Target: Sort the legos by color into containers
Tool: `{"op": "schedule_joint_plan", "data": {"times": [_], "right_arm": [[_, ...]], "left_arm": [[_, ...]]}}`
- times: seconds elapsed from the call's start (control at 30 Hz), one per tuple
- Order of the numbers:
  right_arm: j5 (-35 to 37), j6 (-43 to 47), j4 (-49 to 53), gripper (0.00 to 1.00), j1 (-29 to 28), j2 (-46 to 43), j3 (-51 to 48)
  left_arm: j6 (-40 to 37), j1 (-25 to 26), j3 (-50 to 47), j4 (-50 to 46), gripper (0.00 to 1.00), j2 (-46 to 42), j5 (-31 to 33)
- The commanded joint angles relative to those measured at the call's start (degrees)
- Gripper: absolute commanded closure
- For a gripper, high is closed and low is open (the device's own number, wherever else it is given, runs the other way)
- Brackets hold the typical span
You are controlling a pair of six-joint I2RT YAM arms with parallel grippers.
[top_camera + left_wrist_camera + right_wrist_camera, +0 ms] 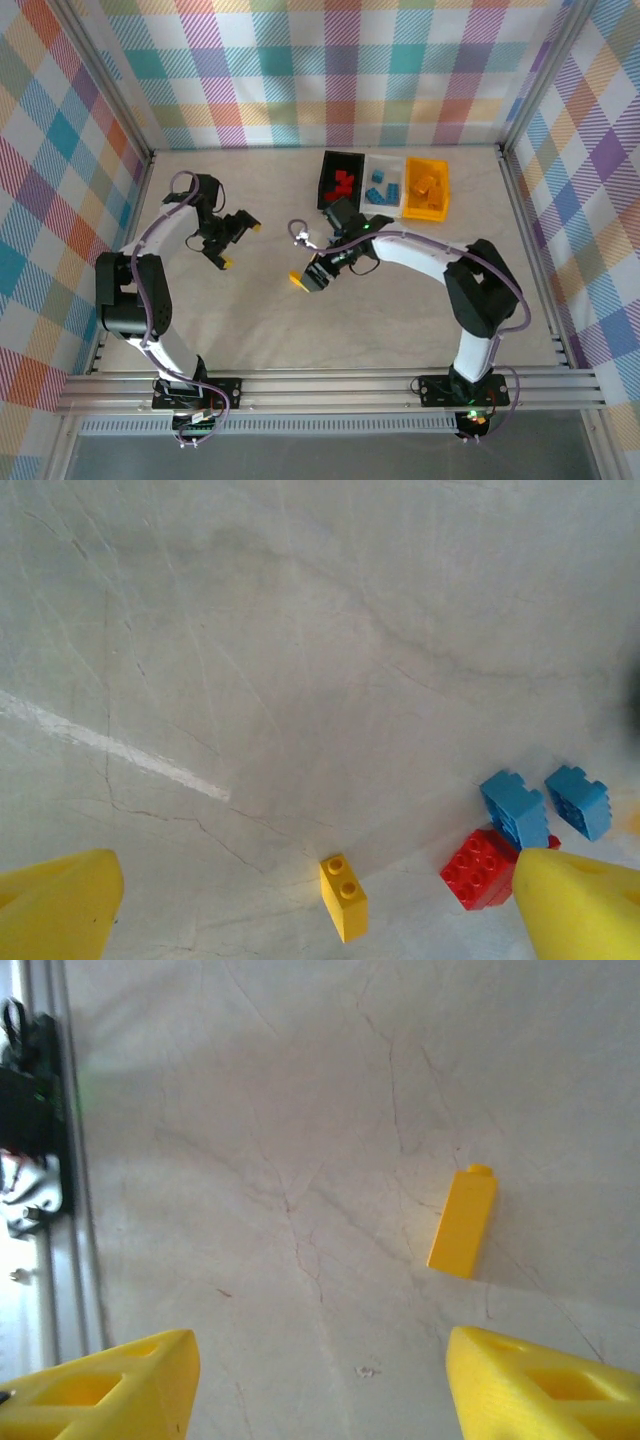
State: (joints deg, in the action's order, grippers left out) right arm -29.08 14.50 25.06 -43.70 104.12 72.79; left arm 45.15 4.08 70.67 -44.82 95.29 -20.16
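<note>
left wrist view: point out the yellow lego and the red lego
yellow lego (343, 898): left wrist view, middle of the brick
red lego (479, 866): left wrist view, studded top face

We are looking at a robotics lab test cell, not a home or a shop. A pale, marbled tabletop (400, 330) is boxed in by bare aluminium posts (110, 95) and rails (330, 385), the rails running along the bottom of the overhead view. Two robot arms, the left arm (135, 295) and the right arm (480, 290), are bolted to those rails, with purple cables (150, 236) strung along them. Bright plaid-printed panels (320, 70) stand as walls at the top, left and right of the frame. Three small bins (385, 163) sit in a tidy row at upper middle.
</note>
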Motion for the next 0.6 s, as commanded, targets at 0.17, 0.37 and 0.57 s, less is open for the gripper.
{"op": "schedule_joint_plan", "data": {"times": [0.17, 0.37, 0.57], "right_arm": [[8.84, 2.02, -1.21, 0.32, -4.29, 8.44, 5.84], [13.44, 1.48, -0.70, 0.36, -4.29, 13.21, 9.63], [15.89, 0.49, 0.64, 0.42, -4.29, 16.65, 12.44]], "left_arm": [[-1.71, -1.39, -3.40, -0.30, 0.00, -5.77, 0.41], [-1.30, -1.96, -3.87, -0.17, 0.00, -6.55, -0.07], [-1.22, -2.49, -3.57, -0.12, 0.00, -6.51, -0.40]]}}
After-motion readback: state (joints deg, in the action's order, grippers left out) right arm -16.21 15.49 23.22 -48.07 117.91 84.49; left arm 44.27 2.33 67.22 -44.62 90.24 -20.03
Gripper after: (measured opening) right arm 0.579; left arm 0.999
